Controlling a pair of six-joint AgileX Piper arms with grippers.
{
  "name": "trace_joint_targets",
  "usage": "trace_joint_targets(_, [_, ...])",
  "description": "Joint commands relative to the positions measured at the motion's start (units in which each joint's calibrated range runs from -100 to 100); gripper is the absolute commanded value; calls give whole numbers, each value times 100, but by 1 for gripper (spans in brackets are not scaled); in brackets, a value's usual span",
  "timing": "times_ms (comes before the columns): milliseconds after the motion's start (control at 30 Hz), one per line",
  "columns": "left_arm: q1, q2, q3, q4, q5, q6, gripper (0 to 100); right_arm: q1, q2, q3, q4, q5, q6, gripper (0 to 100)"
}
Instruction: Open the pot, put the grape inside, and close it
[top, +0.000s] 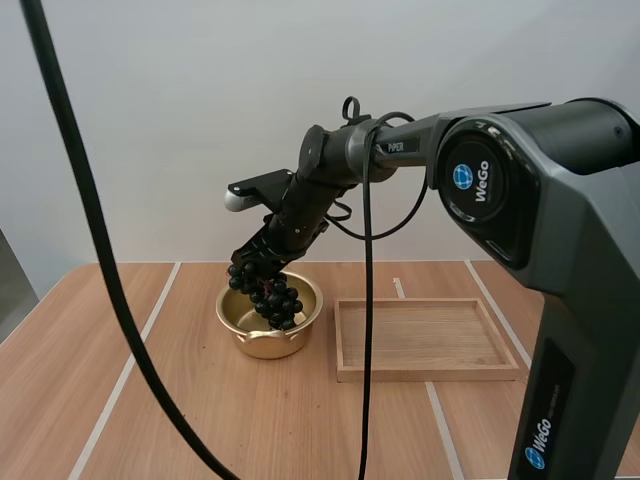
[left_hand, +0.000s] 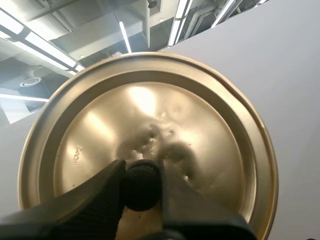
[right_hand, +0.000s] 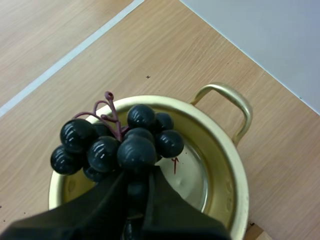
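Observation:
A gold pot (top: 268, 318) stands uncovered on the wooden table, left of the tray. My right gripper (top: 262, 262) hangs over it, shut on a bunch of dark grapes (top: 272, 295) whose lower end dips inside the rim. From the right wrist, the grapes (right_hand: 117, 145) are pinched between my fingertips (right_hand: 136, 192) above the pot (right_hand: 220, 175), whose bottom is bare. My left gripper (left_hand: 141, 186) is shut on the black knob (left_hand: 141, 184) of the gold lid (left_hand: 150, 130), held up off the table with its top face toward the camera.
A shallow wooden tray (top: 425, 338) lies just right of the pot, with nothing in it. Bare table stretches left of the pot and toward the front edge. One pot handle (right_hand: 227, 102) points toward the table's back edge.

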Motion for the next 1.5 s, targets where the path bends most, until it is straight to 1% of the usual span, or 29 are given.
trace_joint_targets(0, [10, -34, -53, 20, -115, -59, 0, 3, -33, -45, -29, 298, -42, 0])
trace_joint_targets(200, [10, -34, -53, 54, -55, -59, 0, 3, 87, -45, -94, 663, -42, 0])
trace_joint_targets(867, [10, -34, -53, 65, 165, -34, 0, 3, 662, -45, -205, 517, -42, 0])
trace_joint_targets(1267, [10, -34, -53, 65, 214, -38, 0, 3, 1031, -45, -269, -264, -42, 0])
trace_joint_targets(1467, [10, -34, -53, 65, 214, -38, 0, 3, 1044, -45, -381, -689, -42, 0])
